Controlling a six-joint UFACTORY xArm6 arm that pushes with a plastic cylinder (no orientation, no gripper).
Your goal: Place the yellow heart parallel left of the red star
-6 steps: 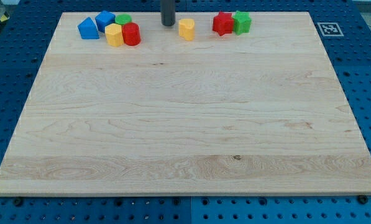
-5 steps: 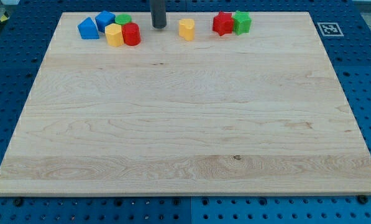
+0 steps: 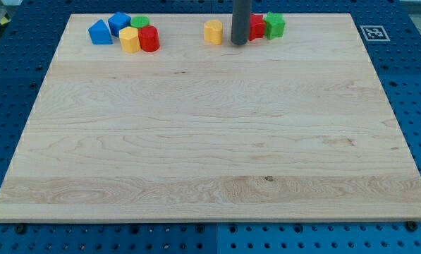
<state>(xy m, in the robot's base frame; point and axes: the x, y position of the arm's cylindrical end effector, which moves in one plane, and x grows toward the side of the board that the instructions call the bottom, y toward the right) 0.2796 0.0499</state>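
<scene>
Partly hidden red star, my tip between it and yellow heart, no jaws visible.

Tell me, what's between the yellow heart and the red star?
My tip, in the camera view: the rod stands between the yellow heart and the red star, hiding part of the star.

Blue pegboard bench under wooden board

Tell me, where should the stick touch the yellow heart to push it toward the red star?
There is no claw, so it only pushes. My tip stands between the yellow heart and the red star. It should probably go round to the heart's side on the view's left and press there, nudging it rightward.
</scene>
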